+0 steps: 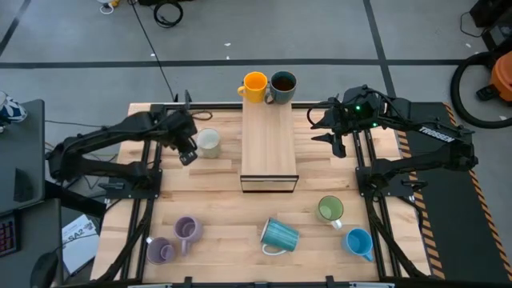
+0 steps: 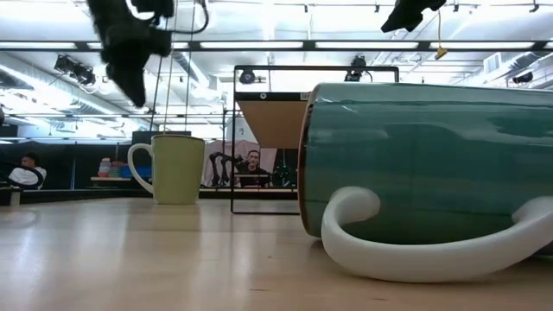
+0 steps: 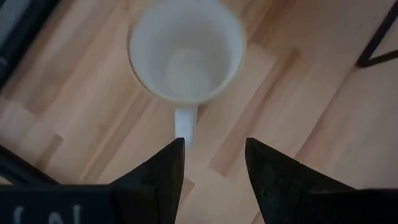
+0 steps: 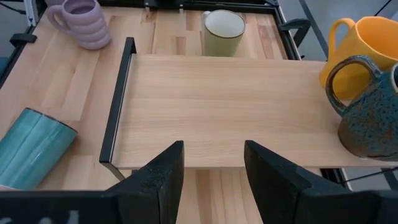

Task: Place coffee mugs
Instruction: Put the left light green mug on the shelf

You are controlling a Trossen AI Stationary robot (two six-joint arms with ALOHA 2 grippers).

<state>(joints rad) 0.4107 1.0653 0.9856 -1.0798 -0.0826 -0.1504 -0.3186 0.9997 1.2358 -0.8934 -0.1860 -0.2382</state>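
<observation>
- On the raised wooden shelf [image 1: 269, 144] at mid-table, the orange mug [image 1: 254, 86] and dark teal mug [image 1: 282, 86] stand side by side at its far end — touching, it seems.
- The left gripper [image 1: 188, 152] hangs above the pale yellow-green mug [image 1: 209, 142], fingers [image 3: 163, 180] parted, gripping nothing.
- The right gripper [image 1: 336, 144] waits beside the shelf, jaws apart (empty).
- Near the front edge: two lilac mugs [image 1: 186, 230], a teal mug [image 1: 279, 235] on its side, a green mug [image 1: 330, 210], a bright blue mug [image 1: 359, 242].
</observation>
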